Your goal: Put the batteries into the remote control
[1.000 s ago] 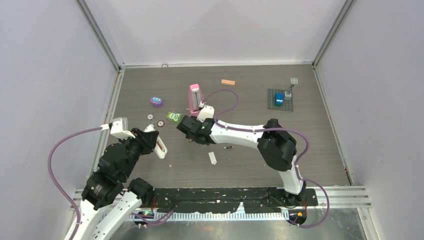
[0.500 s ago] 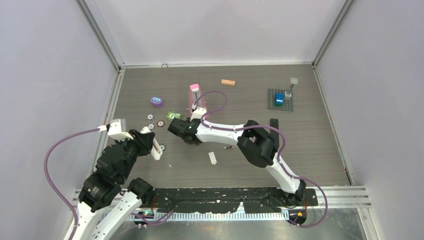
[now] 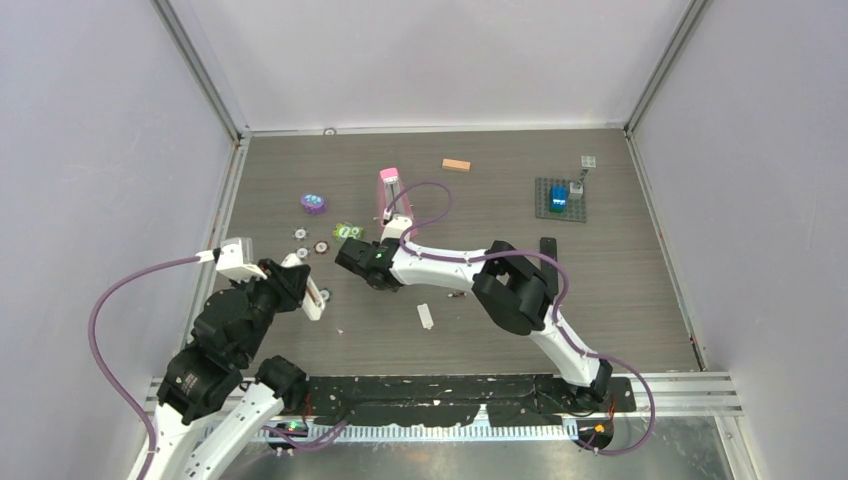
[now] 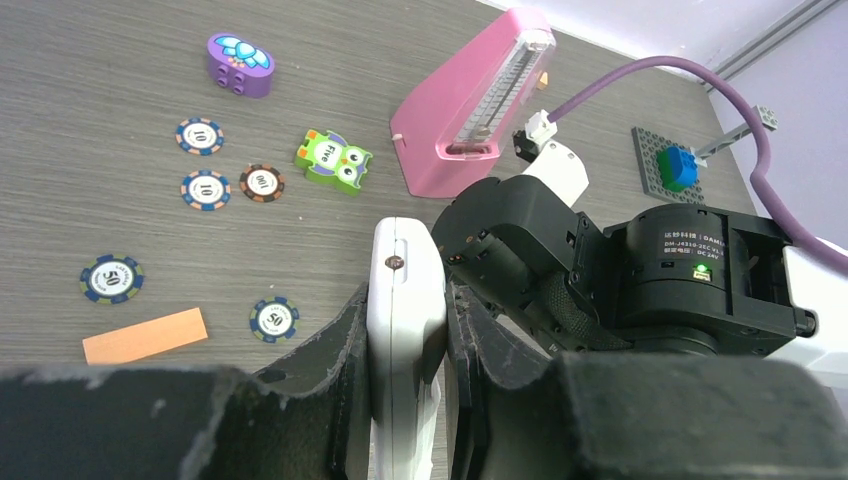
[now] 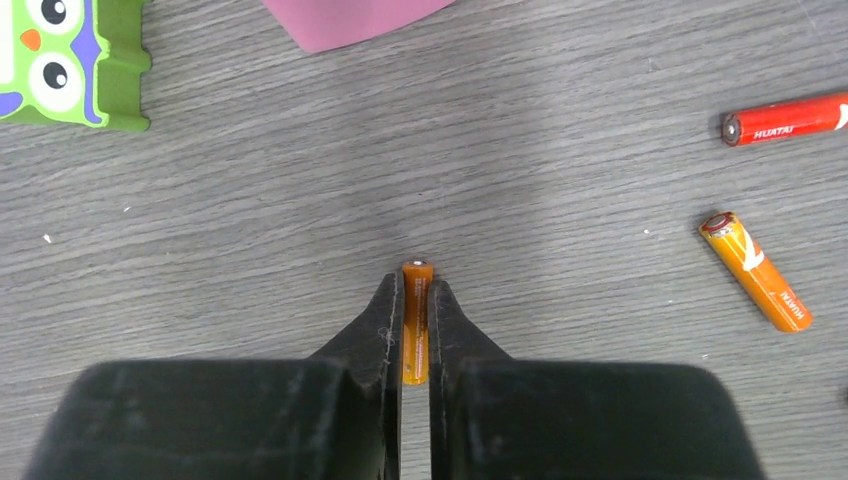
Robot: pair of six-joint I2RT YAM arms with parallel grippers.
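My left gripper (image 4: 405, 335) is shut on the white remote control (image 4: 405, 265), held edge-on between its pads; in the top view the remote (image 3: 314, 291) sticks out toward the right arm. In the right wrist view my right gripper (image 5: 416, 288) is shut on an orange battery (image 5: 416, 335) that lies along the jaws, low over the table. To its right a second orange battery (image 5: 757, 270) and a red battery (image 5: 790, 118) lie loose on the wood. The right gripper (image 3: 352, 258) sits just right of the remote.
A pink wedge-shaped stand (image 3: 389, 195), a green owl block (image 4: 334, 162), a purple brick (image 3: 313, 204) and several poker chips (image 4: 206, 189) lie at the left. An orange-tan block (image 4: 145, 335) is near. A small white cover (image 3: 425, 316), a grey baseplate (image 3: 560, 198).
The right arm reached left and lower, and its jaws closed on the orange battery. The left arm with the remote drew slightly back and left.
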